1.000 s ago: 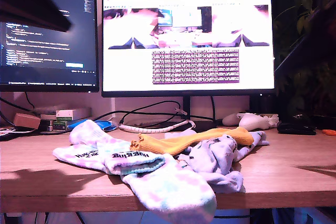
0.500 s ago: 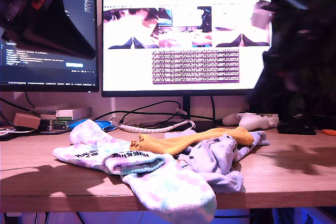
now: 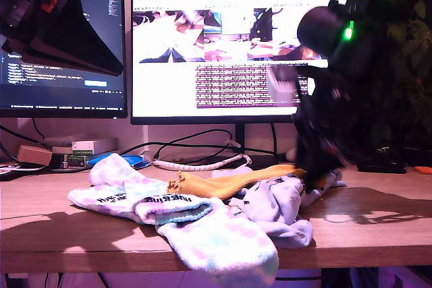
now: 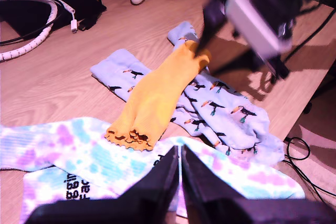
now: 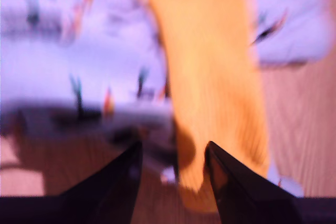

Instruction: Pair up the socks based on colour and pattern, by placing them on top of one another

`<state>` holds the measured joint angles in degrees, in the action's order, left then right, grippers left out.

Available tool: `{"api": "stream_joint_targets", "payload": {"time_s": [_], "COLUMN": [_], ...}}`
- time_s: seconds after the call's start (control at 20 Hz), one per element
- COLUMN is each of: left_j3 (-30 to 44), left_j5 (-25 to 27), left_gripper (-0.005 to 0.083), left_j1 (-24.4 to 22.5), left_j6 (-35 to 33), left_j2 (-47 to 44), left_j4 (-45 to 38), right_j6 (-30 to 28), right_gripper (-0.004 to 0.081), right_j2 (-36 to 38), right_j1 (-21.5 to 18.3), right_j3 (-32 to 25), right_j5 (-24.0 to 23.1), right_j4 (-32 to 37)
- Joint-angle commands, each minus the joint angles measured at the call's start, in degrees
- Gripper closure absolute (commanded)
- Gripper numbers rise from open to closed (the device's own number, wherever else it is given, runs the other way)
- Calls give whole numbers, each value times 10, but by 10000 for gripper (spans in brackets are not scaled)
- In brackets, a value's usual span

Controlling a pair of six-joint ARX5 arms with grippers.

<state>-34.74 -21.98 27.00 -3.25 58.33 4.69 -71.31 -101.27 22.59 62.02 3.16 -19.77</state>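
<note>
Descended onto the mustard sock (image 3: 233,181), my second gripper (image 5: 173,153) straddles its toe, jaws open, empty; next, close. My first gripper (image 4: 180,174), shut and empty, hovers above the blotched socks (image 4: 79,156).

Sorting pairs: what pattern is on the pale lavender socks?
Small toucans with dark bodies and orange beaks on the lavender socks, clearest in the first wrist view.

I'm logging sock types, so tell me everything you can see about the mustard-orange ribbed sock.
The mustard-orange ribbed sock is soft knit fabric, stretched out flat, and may be two socks layered. Its frilled cuff meets the white pastel-blotched sock; its body lies across the pale lavender toucan-print socks. My second gripper hangs open at its toe end.
</note>
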Motion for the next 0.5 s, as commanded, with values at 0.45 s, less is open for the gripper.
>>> {"api": "stream_joint_targets", "payload": {"time_s": [0.45], "left_j3": [7], "left_j5": [0], "left_gripper": [794], "left_j1": [2], "left_j6": [-2], "left_j2": [2], "left_j4": [-5], "right_j6": [-39], "right_gripper": [622], "right_j2": [-6], "right_j1": [-14], "right_j3": [11], "right_j5": [8], "right_j4": [35]}}
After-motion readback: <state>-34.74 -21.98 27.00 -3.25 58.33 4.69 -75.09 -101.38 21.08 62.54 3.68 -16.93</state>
